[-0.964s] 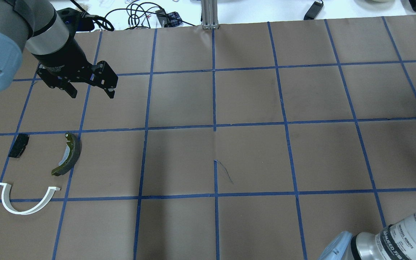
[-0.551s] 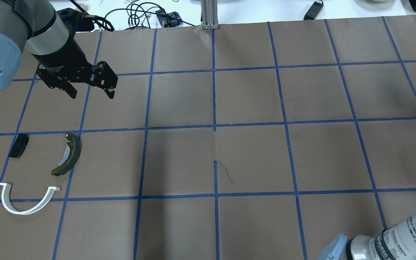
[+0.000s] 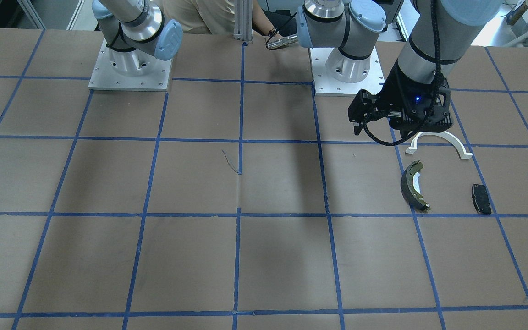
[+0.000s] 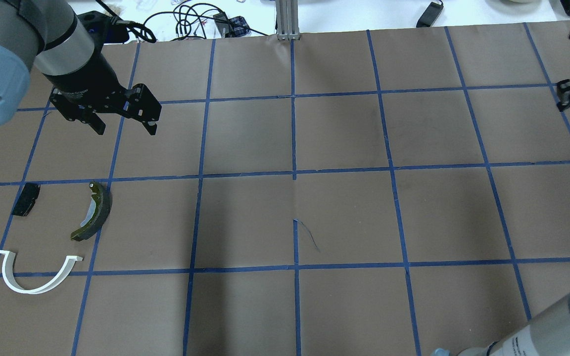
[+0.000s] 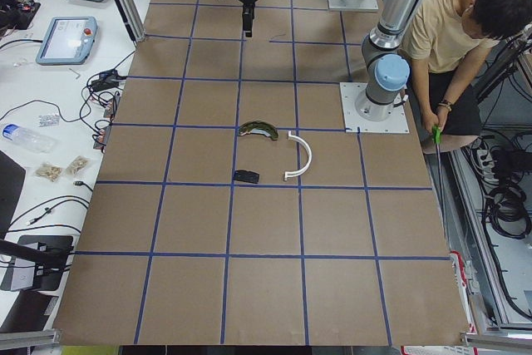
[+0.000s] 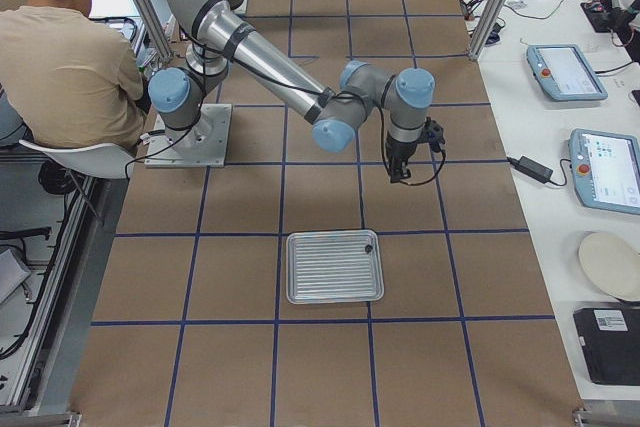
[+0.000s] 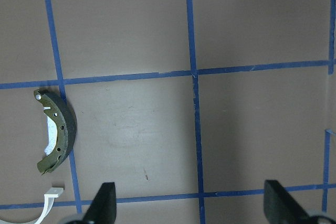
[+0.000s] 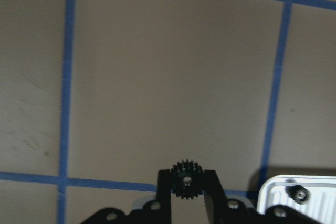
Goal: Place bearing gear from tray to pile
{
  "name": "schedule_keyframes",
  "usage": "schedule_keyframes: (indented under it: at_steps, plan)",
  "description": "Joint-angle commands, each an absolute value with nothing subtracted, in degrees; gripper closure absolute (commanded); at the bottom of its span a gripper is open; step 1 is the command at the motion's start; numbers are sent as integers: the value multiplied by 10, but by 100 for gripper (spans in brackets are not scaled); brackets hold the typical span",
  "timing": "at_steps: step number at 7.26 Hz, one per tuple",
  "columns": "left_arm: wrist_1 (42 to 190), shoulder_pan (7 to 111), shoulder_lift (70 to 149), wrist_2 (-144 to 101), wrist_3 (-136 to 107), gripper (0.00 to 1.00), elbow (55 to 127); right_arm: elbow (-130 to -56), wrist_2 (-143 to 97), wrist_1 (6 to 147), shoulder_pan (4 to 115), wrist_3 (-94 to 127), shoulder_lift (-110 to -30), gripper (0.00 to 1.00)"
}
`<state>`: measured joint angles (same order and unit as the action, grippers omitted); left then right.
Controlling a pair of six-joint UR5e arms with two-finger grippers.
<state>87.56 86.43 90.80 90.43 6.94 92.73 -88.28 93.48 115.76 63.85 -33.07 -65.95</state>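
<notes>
Right gripper [image 8: 186, 176] is pinched shut on the little black gear [image 8: 185, 182], hanging near the tray [image 6: 335, 267]. The pile [image 4: 92, 212] lies at the far end of the table from the tray, so that's a long carry. Left gripper [image 4: 126, 127], wide open and empty, hovers much nearer it.

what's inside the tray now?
One small dark gear near a corner of the tray; the rest of its ribbed floor shows bare, nothing covering it in the exterior right view.

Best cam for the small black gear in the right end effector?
Right wrist-mounted: the small black toothed gear is clamped in the right end effector, teeth clear. Exterior right and overhead show only that end effector, gear indiscernible; others miss it.
</notes>
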Motion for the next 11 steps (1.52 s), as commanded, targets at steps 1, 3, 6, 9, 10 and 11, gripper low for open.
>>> schedule_keyframes:
  at_steps: [1, 3, 6, 9, 10, 11]
  plan:
    - [875, 864, 909, 904, 69, 0, 927, -910, 934, 1151, 796, -141, -681, 100]
    - [875, 865, 907, 904, 69, 0, 927, -910, 897, 1153, 933, 30, -673, 100]
    - [875, 864, 908, 904, 70, 0, 926, -914, 860, 1161, 1068, 208, -659, 100]
    - [875, 862, 908, 904, 71, 0, 927, -924, 859, 1195, 1133, 299, -620, 100]
    - [875, 860, 909, 904, 74, 0, 927, -924, 858, 1203, 1150, 302, -604, 100]
    - [874, 860, 910, 903, 74, 0, 926, -925, 858, 1222, 1151, 301, -592, 100]
